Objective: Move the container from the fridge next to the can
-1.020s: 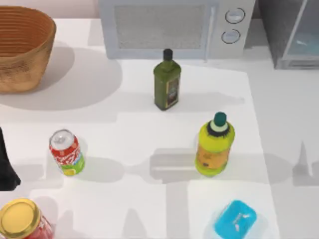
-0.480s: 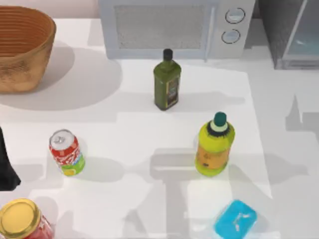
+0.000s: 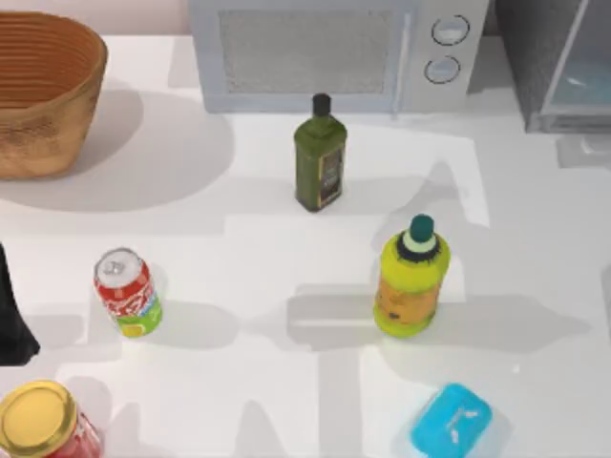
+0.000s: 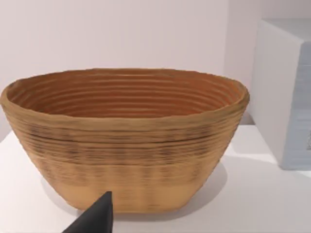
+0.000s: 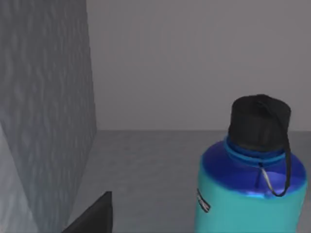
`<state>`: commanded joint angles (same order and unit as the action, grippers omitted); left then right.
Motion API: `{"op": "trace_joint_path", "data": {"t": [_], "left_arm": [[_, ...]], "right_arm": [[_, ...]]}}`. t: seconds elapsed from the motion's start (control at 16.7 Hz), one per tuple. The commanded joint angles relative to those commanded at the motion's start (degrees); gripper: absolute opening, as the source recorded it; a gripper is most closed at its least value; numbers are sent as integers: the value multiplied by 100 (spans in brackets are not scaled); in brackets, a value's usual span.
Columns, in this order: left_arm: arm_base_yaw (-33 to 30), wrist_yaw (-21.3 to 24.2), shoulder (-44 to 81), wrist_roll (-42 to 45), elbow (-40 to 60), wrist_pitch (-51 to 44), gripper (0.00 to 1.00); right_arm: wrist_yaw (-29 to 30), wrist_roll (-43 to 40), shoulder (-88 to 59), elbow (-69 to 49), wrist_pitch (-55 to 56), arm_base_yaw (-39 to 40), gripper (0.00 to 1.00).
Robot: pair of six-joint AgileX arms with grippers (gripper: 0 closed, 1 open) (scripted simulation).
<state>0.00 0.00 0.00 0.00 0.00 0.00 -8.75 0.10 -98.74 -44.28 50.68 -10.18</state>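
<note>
The container point(image 5: 252, 199), a cyan bottle with a dark blue shoulder, black cap and thin strap, stands upright inside the grey fridge point(image 5: 48, 97). A dark part of my right gripper point(image 5: 95, 217) shows close in front of it, apart from the bottle. In the top view the fridge point(image 3: 549, 67) stands at the back right with its glass door swung open. Far off at the front left stands the red can point(image 3: 127, 291). My left arm point(image 3: 11, 320) stays parked at the table's left edge, near the can.
A white microwave point(image 3: 325, 52) stands at the back, a woven basket point(image 3: 43, 91) at the back left. A dark green bottle point(image 3: 320, 157), a yellow bottle point(image 3: 410, 281), a flat cyan box point(image 3: 451, 420) and a gold-lidded red jar point(image 3: 43, 420) stand on the table.
The arm's shadow on the table has slid toward the back right, up to the fridge. Nothing on the table has moved.
</note>
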Motion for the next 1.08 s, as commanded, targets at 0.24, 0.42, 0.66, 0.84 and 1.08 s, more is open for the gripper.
{"op": "trace_joint_path", "data": {"t": [0.24, 0.42, 0.66, 0.84, 1.08], "left_arm": [[0, 0, 0, 0, 0, 0, 100], [0, 0, 0, 0, 0, 0, 100], [0, 0, 0, 0, 0, 0, 100], [0, 0, 0, 0, 0, 0, 100], [0, 0, 0, 0, 0, 0, 100]], "right_arm": [[-146, -11, -1587, -702, 804, -157, 100], [-203, -16, -2150, -992, 1137, -225, 100], [-210, -17, -2228, -1039, 1190, -237, 100], [-201, -17, -2226, -1031, 1169, -206, 100], [-143, -15, -2544, -1590, 954, -179, 100]]}}
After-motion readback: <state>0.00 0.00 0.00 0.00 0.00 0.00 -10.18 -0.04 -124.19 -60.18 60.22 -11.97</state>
